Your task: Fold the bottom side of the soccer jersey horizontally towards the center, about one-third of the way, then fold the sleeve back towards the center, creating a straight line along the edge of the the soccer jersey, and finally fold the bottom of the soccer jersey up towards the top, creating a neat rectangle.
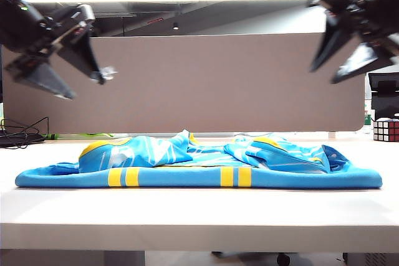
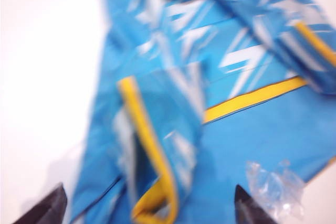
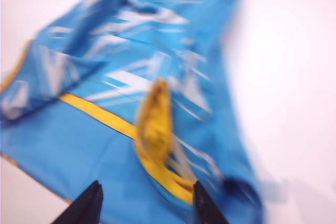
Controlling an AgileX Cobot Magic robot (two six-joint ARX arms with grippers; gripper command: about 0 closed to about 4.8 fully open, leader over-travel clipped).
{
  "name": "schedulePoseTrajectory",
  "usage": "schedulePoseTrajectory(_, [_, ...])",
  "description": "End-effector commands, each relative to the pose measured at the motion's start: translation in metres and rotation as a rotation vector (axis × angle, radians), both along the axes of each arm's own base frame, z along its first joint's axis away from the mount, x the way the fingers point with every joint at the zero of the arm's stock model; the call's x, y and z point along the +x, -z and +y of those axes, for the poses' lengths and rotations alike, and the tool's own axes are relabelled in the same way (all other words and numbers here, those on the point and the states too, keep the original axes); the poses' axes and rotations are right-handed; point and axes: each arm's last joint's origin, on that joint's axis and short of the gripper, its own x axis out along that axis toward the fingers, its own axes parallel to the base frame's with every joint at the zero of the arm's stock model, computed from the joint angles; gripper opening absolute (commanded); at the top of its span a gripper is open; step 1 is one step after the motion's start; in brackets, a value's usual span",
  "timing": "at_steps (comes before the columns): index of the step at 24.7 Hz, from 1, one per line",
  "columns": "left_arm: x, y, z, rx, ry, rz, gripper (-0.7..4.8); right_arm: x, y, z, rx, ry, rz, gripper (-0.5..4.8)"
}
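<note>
The left gripper (image 1: 75, 79) hangs high above the left end of the table (image 1: 199, 216), with its two dark fingers spread apart and nothing between them; a scrap of clear film (image 1: 107, 73) clings to one fingertip. The right gripper (image 1: 340, 60) hangs at a similar height above the right end, its jaws also standing apart and empty. Below both of them, well apart from the fingers, lies the soccer jersey (image 1: 187, 175), flat on the table. Its long axis runs from left to right across the exterior view, so each gripper stands over one end of it and neither one is clearly nearer to the cloth. The near edge is a straight blue band with two pairs of yellow stripes, and behind it the cloth is already turned over into a loose, wrinkled layer with white streaks. In the left wrist view the left gripper (image 2: 149, 208) looks down on a sleeve with a yellow cuff (image 2: 147, 145) lying over the body of the soccer jersey (image 2: 252, 129), and the right wrist view shows the right gripper (image 3: 147, 205) over another yellow cuff (image 3: 155, 119) on the soccer jersey (image 3: 73, 156). I judge that the next fold needs both grippers to come down and outward, away from each other, each to its own end, because the garment lies under them and across their line.
</note>
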Motion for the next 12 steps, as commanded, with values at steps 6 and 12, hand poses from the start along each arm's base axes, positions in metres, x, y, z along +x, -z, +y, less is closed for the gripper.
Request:
schedulePoseTrajectory(6, [-0.019, 0.039, 0.046, -0.057, -0.246, 0.278, 4.04, -0.027, 0.039, -0.056, 0.154, 0.133, 0.211, 2.58])
schedulePoseTrajectory(12, [-0.043, 0.089, 0.064, -0.264, -0.314, 0.389, 4.04, -0.062, 0.112, -0.073, 0.359, 0.242, 0.326, 2.75])
